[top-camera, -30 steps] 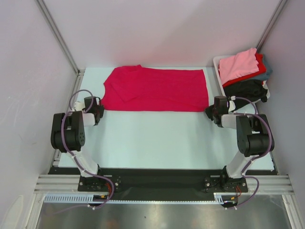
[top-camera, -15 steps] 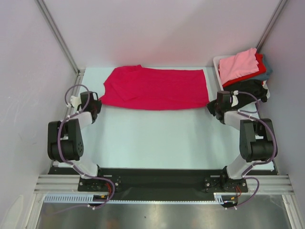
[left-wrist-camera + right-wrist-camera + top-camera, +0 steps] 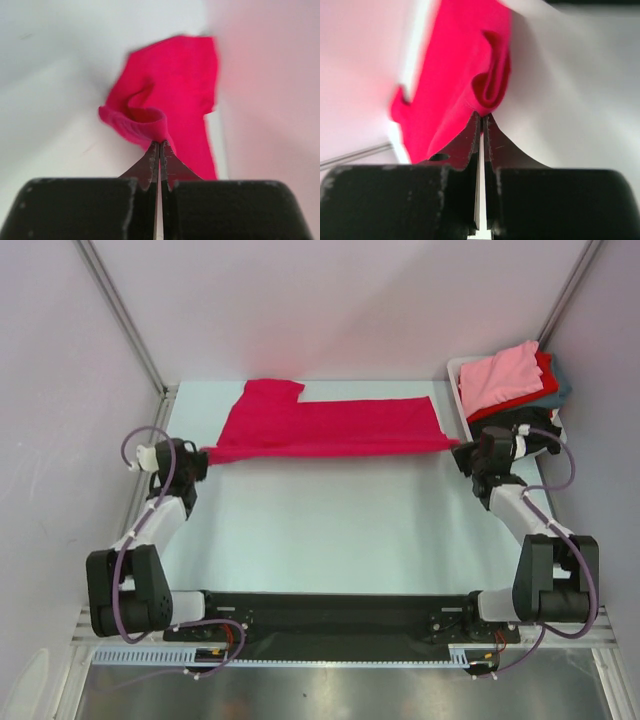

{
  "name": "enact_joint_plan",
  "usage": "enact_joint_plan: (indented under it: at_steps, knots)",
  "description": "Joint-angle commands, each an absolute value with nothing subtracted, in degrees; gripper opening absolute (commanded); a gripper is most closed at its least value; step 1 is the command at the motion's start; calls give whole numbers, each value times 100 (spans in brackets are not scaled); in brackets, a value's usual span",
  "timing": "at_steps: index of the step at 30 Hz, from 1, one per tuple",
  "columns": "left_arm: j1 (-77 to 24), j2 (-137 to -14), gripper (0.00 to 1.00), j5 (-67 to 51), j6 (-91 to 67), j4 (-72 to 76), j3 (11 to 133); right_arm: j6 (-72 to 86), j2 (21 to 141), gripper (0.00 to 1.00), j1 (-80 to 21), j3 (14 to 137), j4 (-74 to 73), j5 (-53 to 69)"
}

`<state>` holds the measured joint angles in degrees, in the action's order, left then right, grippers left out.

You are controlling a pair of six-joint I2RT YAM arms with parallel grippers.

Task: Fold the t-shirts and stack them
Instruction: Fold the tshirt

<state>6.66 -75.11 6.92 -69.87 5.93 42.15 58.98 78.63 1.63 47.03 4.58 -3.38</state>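
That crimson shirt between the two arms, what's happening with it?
Two robot arms are folding t-shirts. The left gripper and the right gripper are each shut on a near corner of the crimson t-shirt, holding it stretched across the table. It looks partway folded into a long band. More shirts, a light pink shirt on top, sit piled in a white bin at the right.

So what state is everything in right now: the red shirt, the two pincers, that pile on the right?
crimson t-shirt: near edge lifted, stretched between both pincers
left pincer: shut on one corner of it
right pincer: shut on the other corner
pile of t-shirts: heaped in the white bin, light pink on top
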Motion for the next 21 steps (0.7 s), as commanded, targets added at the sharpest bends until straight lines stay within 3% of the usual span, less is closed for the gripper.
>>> enact_joint_plan:
  at_steps: [1, 6, 12, 16, 21]
  knots:
    - [712, -7155, 1, 905, -7137, 457, 3359, 6064, 7691, 0, 211, 3782, 316, -369]
    - [712, -6234, 0, 905, -7066, 501, 2235, 6074, 7067, 0, 149, 2753, 414, -527]
    - [703, -5661, 0, 949, -6838, 273, 1697, 5907, 6496, 0, 149, 2373, 176, -685]
    - [703, -5563, 0, 976, -6812, 281, 1661, 5915, 6381, 0, 141, 2311, 185, -694]
    - [651, -6090, 0, 835, -6996, 387, 2466, 5924, 6425, 0, 97, 2566, 79, -633]
